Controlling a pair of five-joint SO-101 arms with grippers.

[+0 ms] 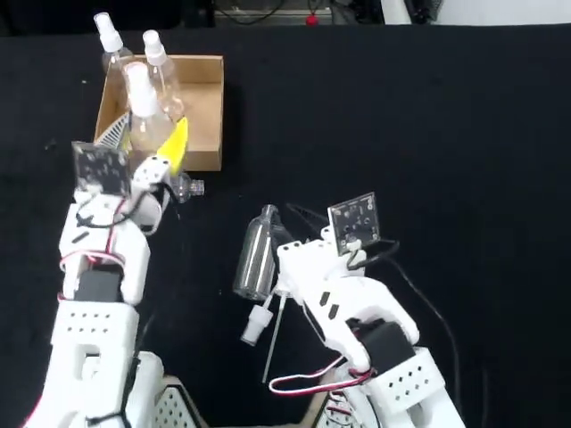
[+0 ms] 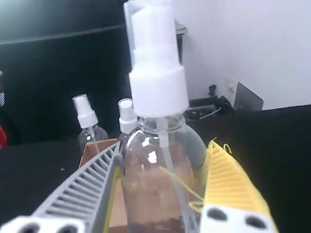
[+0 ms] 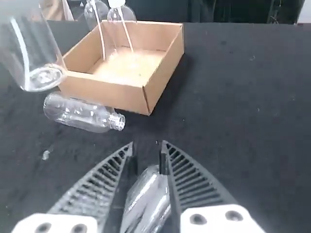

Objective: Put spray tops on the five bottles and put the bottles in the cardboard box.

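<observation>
A cardboard box [image 1: 205, 111] stands far left, with two capped bottles [image 1: 161, 67] upright at its far left corner. The left gripper [image 1: 143, 134] is clamped on a third bottle [image 1: 143, 107], raised at the box's near left corner with its spray top up. Just in front of the box lies an uncapped bottle [image 1: 185, 188], long axis along the wall, neck pointing right. The right gripper [image 3: 146, 145] is empty above a lying bottle [image 1: 255, 254], long axis running away from the arms. A loose spray top [image 1: 257, 323] lies at its near end.

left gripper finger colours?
Left gripper: one finger yellow, the other grey, clamped on a capped bottle. Clearest in the left wrist view.
</observation>
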